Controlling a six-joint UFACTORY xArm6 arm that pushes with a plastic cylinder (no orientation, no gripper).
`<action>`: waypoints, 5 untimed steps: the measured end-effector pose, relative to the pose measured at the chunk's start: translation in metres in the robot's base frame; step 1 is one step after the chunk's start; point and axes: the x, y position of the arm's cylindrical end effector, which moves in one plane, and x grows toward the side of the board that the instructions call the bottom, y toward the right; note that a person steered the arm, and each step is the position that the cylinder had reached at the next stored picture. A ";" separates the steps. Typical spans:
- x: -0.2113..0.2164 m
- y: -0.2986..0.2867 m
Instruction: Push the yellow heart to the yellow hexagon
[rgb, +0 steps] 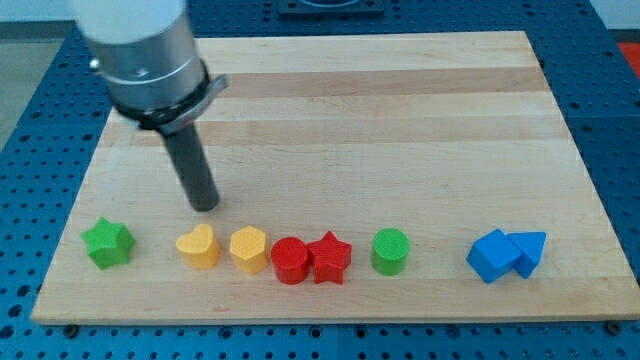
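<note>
The yellow heart (199, 246) sits just beside the yellow hexagon (248, 249) near the table's (400, 90) bottom edge. My tip (205, 205), a bare end effector holding nothing, hovers low just behind the heart. Almost done.

A broad cylinder of brushed grey metal with a paler upper band narrows through a black collar, with a small grey flange jutting from one side, into a straight matte dark rod ending at my tip (205, 206).

My tip (205, 205) hangs low just behind the yellow heart (199, 246); yellow hexagon (249, 250) crowds its right, red cylinder (290, 260) beyond.
</note>
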 end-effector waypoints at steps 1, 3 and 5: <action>0.000 -0.001; 0.023 -0.015; 0.037 -0.019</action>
